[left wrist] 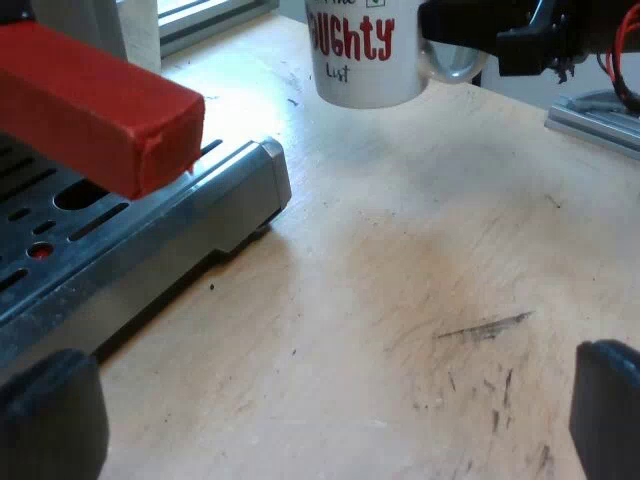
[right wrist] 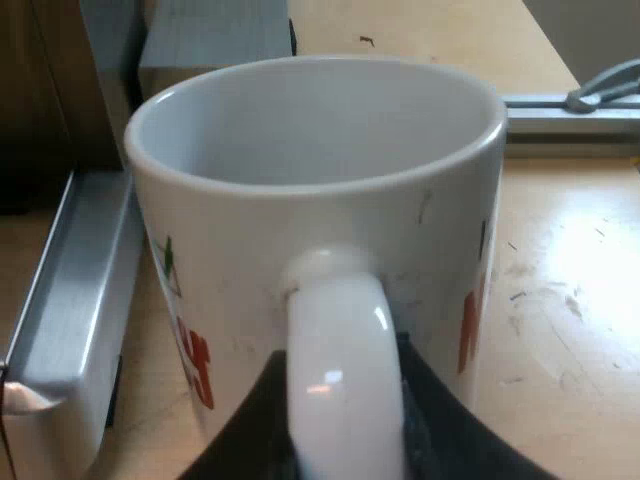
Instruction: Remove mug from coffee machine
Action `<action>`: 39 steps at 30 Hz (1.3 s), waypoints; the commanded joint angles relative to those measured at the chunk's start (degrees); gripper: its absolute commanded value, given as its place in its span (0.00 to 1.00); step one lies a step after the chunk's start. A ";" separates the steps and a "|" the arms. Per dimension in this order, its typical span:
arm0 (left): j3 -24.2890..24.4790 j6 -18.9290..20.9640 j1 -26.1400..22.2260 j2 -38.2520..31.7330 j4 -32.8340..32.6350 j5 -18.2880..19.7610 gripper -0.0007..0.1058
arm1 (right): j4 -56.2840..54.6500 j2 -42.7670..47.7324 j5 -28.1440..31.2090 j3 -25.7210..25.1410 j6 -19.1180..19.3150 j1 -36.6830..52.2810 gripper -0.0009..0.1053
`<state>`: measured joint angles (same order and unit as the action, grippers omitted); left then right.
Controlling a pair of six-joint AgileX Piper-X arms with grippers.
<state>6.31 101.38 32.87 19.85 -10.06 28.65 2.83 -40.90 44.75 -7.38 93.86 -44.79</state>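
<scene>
The white ceramic mug with red lettering (left wrist: 362, 55) is held upright above the pale wooden table (left wrist: 420, 300), clear of the espresso machine's slotted metal drip tray (left wrist: 130, 240), so the removal looks all but done. The right gripper (right wrist: 345, 440) has its 2 black fingers closed on the mug's looped handle, a hold that keeps the mug level and steady. The left gripper (left wrist: 330, 420) hangs low over the table beside the tray, near the holder handle's red end (left wrist: 100, 105), jaws wide and holding nothing, apparently parked out of the way
</scene>
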 commanded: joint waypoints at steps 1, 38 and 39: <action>0.19 0.31 0.26 -0.10 0.89 -0.88 0.90 | 5.34 0.51 -0.90 1.27 1.58 0.88 0.01; 0.19 0.31 0.26 -0.10 0.89 -1.03 0.90 | 46.33 -31.13 -21.89 5.66 13.23 17.48 0.01; 0.19 0.31 0.26 -0.10 0.89 -1.03 0.90 | 48.04 -33.15 -21.89 5.20 13.23 17.48 0.01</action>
<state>6.31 101.38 32.87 19.85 -10.06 28.21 46.02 -72.93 22.67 -1.20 106.05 -27.55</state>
